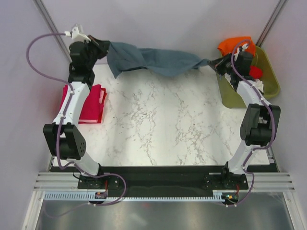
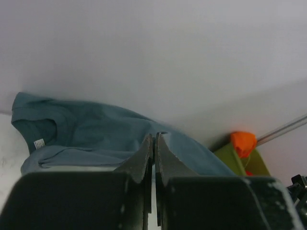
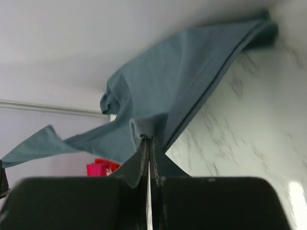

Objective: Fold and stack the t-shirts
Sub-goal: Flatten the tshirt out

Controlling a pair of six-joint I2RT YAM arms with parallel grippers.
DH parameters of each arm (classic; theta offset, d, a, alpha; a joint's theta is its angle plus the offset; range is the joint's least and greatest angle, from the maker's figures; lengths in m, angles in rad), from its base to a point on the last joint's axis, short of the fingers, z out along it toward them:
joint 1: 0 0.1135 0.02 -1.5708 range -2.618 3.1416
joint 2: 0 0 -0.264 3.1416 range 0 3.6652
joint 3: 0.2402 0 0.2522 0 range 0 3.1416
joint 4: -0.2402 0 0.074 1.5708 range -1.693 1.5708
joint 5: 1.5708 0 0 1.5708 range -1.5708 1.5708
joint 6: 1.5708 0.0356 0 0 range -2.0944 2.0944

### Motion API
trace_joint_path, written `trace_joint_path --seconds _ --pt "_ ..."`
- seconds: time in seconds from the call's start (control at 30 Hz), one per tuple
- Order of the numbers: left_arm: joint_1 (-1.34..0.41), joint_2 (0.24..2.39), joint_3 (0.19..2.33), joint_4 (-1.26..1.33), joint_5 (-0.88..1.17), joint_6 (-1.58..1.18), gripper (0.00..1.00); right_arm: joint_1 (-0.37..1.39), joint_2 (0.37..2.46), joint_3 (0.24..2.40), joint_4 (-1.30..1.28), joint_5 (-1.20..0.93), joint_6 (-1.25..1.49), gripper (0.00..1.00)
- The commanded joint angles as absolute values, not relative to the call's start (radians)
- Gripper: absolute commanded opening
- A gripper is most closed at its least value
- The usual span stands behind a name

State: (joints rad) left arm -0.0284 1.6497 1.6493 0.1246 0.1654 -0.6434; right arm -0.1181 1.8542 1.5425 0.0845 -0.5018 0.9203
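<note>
While both arms reach toward the far edge of the desk [image 1: 163,124], we see the blue-grey t-shirt [image 1: 153,60] strung between them along the back wall [image 1: 158,24], its middle sagging a little. The left gripper [image 1: 103,48], at the far left corner, has its jaws pressed together on one end of the cloth. From its wrist camera we make out the two dark fingers meeting at their tips, with the shirt spreading out beyond them. The neckline and a small white label [image 2: 39,143] lie toward the left of that view.

The right gripper [image 1: 216,63], at the far right, is likewise closed tight on the other end. Its wrist camera shows a bunched fold of blue-grey fabric pinched right at the fingertips. The rest of the shirt fans out from there above the marble-patterned top. The end nearest the left gripper hangs in a broad, loose fold, while the end toward the right gripper narrows to a point. We cannot tell from these views whether any part of the shirt touches the desk.

On the left side of the desk, partly under the left arm, a red t-shirt [image 1: 93,103] lies folded into a rectangle. At the far right corner stands an olive-green basket [image 1: 271,79] just beside the right arm. An orange t-shirt [image 1: 232,45] is heaped at its far rim, with more red and white cloth showing inside.
</note>
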Motion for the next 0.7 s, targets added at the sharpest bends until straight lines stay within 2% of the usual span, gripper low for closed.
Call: trace_joint_path --seconds 0.0,0.3,0.47,0.67 --pt "-0.029 1.490 1.452 0.239 0.181 -0.666 0.02 -0.120 1.758 1.390 0.245 -0.535 0.926 0.00" --pt "-0.044 1.253 1.033 0.256 0.158 -0.696 0.02 -0.118 1.654 1.080 0.282 -0.497 0.882 0.00" --pt "-0.057 1.167 0.901 0.241 0.166 -0.733 0.02 -0.118 1.549 0.938 0.278 -0.466 0.836 0.00" --pt "-0.064 0.947 0.753 0.163 0.143 -0.742 0.02 -0.118 1.361 0.749 0.224 -0.411 0.755 0.00"
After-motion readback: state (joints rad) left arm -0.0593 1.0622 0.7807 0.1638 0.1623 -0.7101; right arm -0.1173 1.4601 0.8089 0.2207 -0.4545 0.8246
